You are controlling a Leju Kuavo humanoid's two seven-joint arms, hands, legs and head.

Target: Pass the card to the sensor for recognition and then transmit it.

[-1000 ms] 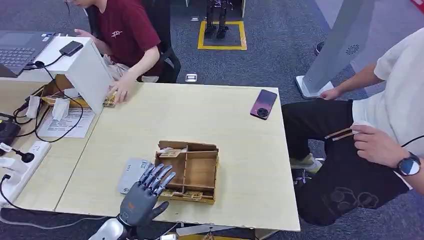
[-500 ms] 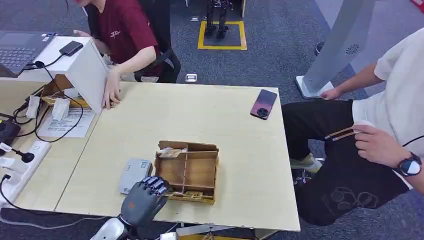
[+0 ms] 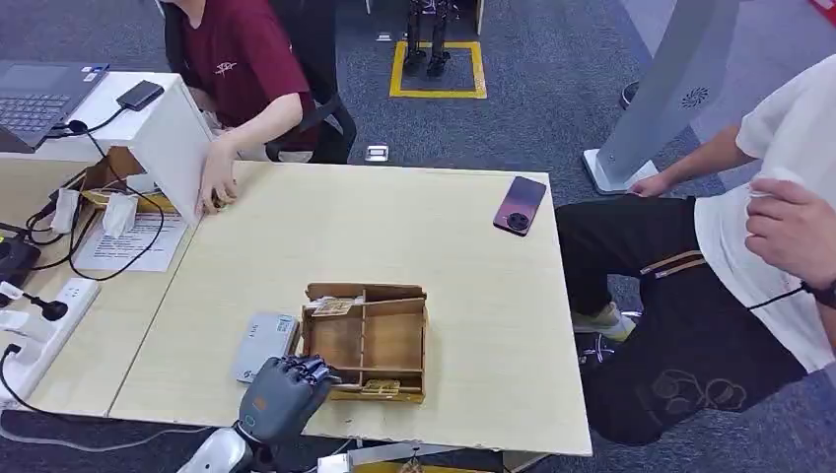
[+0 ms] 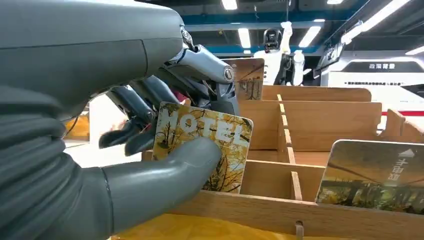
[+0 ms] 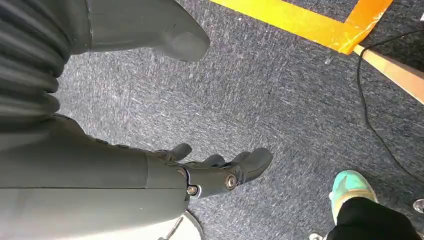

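Card (image 4: 202,147), printed with "MOTEL" over yellow foliage, is pinched between the left hand's (image 3: 281,394) thick grey thumb (image 4: 165,172) and its dark curled fingers (image 4: 132,107); it stands roughly upright at the near-left compartment of the wooden box (image 3: 367,340). From the head view, the left hand sits at the box's 7 o'clock corner, fingers folded over the rim. Box is divided into compartments by thin wooden partitions and lies near the front edge of the pale table (image 3: 444,256), a bit left of centre. A second card (image 4: 375,177), showing a green landscape, leans upright in the neighbouring near compartment; another small card (image 3: 332,305) rests at the box's far-left compartment. Grey card reader (image 3: 264,345) lies flat on the table just beside the box at its 9 o'clock. Dark red phone (image 3: 521,205) lies well apart at the table's 1 o'clock area. Person in a maroon shirt (image 3: 246,59) at 11 o'clock has a hand (image 3: 217,182) against a white panel (image 3: 173,143). Person in a white shirt (image 3: 779,212) sits at 3 o'clock. Right hand (image 5: 210,172) hangs over grey carpet (image 5: 280,85), fingers loosely curled apart, holding nothing; yellow floor tape (image 5: 320,25) nearby.
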